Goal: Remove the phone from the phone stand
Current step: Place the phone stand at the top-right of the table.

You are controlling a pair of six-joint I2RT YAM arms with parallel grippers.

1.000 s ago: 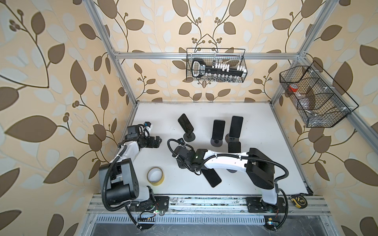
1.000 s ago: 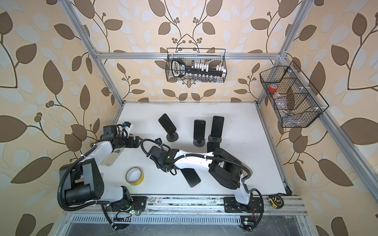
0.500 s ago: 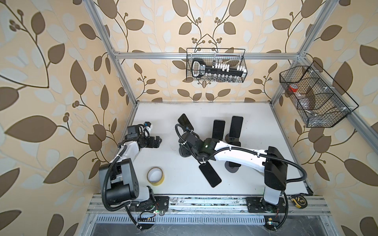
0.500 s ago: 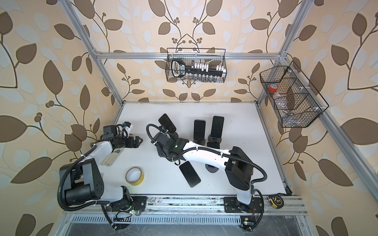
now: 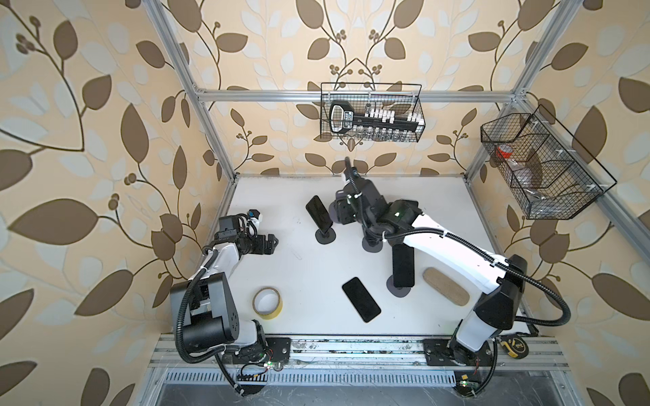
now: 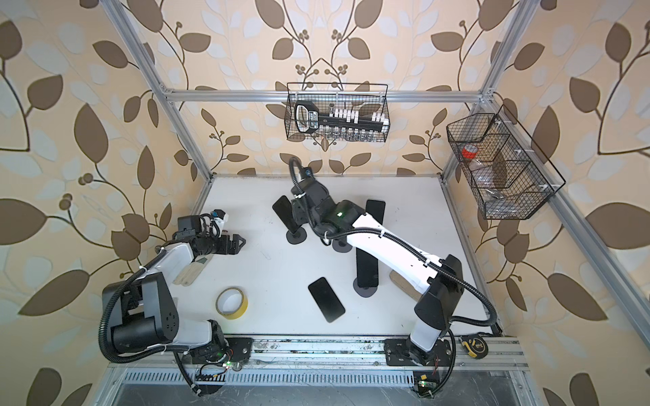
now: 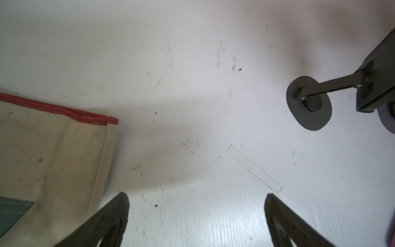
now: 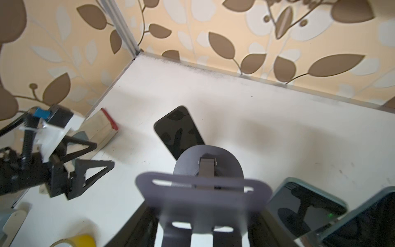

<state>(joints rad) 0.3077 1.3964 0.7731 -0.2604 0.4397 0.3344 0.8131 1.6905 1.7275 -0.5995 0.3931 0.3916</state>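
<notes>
My right gripper (image 5: 340, 212) hangs over the back of the table, shut on an empty grey phone stand (image 8: 203, 192). Its dark fingers (image 8: 143, 226) press on both sides of the stand's slotted plate. A bare black phone (image 5: 361, 298) lies flat on the white table (image 5: 299, 267) near the front. Other phones stay on stands: one at the back left (image 5: 318, 213), one at the front right (image 5: 403, 265) and one at the back right (image 6: 375, 211). A teal-cased phone (image 8: 305, 203) sits to the right of the held stand. My left gripper (image 5: 272, 242) is open over bare table at the left.
A yellow tape roll (image 5: 267, 303) lies front left and a brown oval pad (image 5: 446, 286) front right. A cream glove (image 6: 191, 272) rests under my left arm. Wire baskets hang on the back wall (image 5: 371, 112) and the right wall (image 5: 541, 168).
My right arm has swung from the front-left middle up towards the back of the table, carrying the grey stand. The flat phone and my left arm have not moved.
</notes>
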